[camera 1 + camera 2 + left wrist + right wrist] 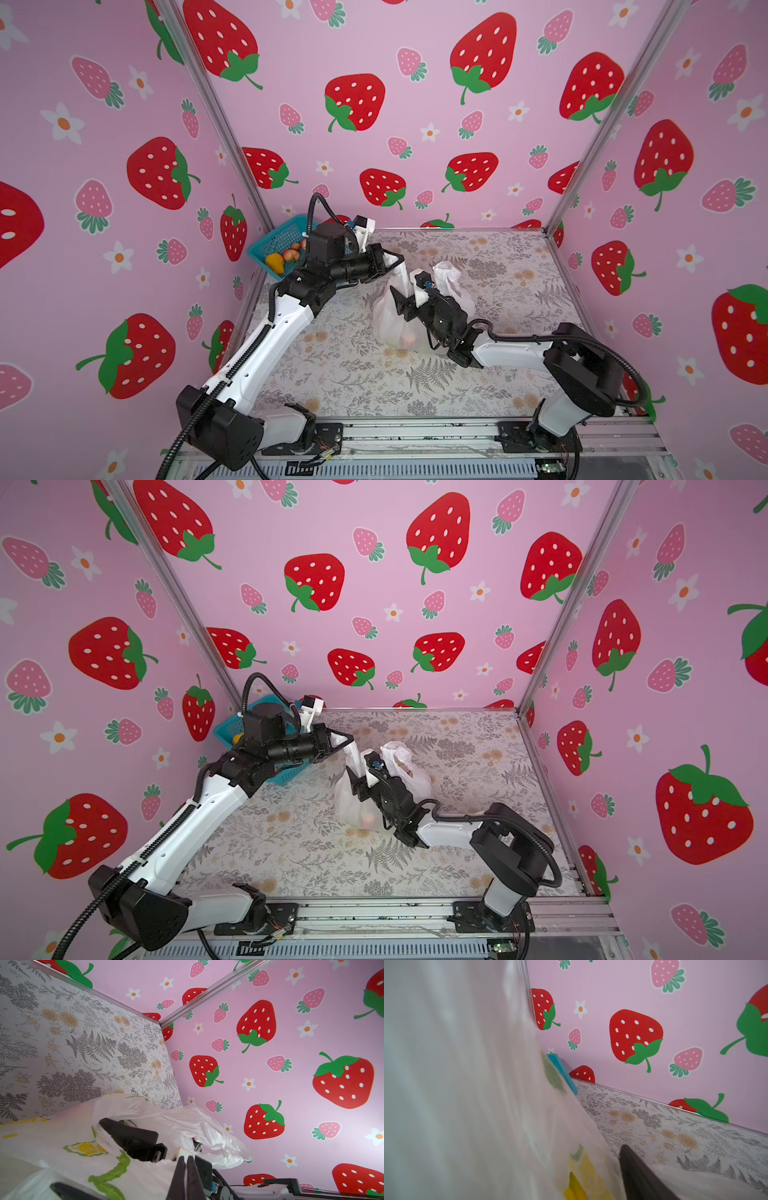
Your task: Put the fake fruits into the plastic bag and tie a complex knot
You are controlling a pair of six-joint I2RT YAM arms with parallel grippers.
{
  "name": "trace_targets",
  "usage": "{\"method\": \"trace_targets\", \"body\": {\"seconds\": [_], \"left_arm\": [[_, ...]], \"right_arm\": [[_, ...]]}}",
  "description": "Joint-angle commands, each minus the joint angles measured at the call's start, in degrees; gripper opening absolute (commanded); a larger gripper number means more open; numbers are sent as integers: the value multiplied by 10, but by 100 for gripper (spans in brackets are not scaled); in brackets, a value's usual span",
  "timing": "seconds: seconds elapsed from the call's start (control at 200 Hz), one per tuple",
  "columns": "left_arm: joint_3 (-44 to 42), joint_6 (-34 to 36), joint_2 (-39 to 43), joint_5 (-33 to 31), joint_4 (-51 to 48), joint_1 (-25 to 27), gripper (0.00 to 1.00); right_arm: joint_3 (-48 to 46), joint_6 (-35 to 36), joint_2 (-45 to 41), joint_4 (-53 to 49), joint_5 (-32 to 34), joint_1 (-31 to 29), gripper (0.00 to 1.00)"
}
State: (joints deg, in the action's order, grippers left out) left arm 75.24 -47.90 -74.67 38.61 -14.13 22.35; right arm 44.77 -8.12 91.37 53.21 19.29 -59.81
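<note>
Three strawberry-print walls [415, 62] enclose a floral tabletop [353, 374] bearing the plastic bag [386, 320].

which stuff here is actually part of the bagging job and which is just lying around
In the job: plastic bag, fake fruits, left claw pinching the bag.
Just there: teal basket, floral table.

Illumination is even and diffuse; the pink walls [415, 137] are bright, and shadows on the counter [498, 257] are soft and faint. Both top views show wide-angle bending: the metal corner posts [220, 122] splay outward toward the upper corners. In the right wrist view the plastic bag [456, 1084] fills the left half of the frame as a pale, unfocused smear, while the wall at upper right stays sharp. In the left wrist view a light wash pales the wall at the right edge.
</note>
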Motion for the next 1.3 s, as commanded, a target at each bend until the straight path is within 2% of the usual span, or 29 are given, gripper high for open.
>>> {"method": "trace_targets", "body": {"seconds": [0.0,0.105,0.245,0.5,0.62,0.715,0.88,1.026,1.156,1.291], "left_arm": [[35,9,-7,16,21,-12,0],[43,20,-12,16,11,-20,0],[45,34,-17,18,6,-25,0],[50,55,-24,14,-19,-30,0],[52,62,-25,10,-27,-31,0],[56,74,-26,-1,-40,-31,0],[60,82,-32,-7,-50,-31,0],[64,84,-35,-7,-54,-31,0],[71,92,-36,-8,-64,-31,0],[73,99,-36,-11,-68,-31,1]], "right_arm": [[13,26,-61,-66,-4,1,87],[42,48,-102,-154,-33,1,93],[126,83,-131,-287,-58,1,99],[325,157,-145,-503,-133,1,100],[346,182,-182,-550,-157,4,100],[347,184,-216,-585,-182,30,100],[297,154,-277,-609,-221,102,100],[181,112,-345,-576,-301,164,100],[69,98,-413,-529,-319,176,100],[-9,93,-452,-477,-317,189,100]]}}
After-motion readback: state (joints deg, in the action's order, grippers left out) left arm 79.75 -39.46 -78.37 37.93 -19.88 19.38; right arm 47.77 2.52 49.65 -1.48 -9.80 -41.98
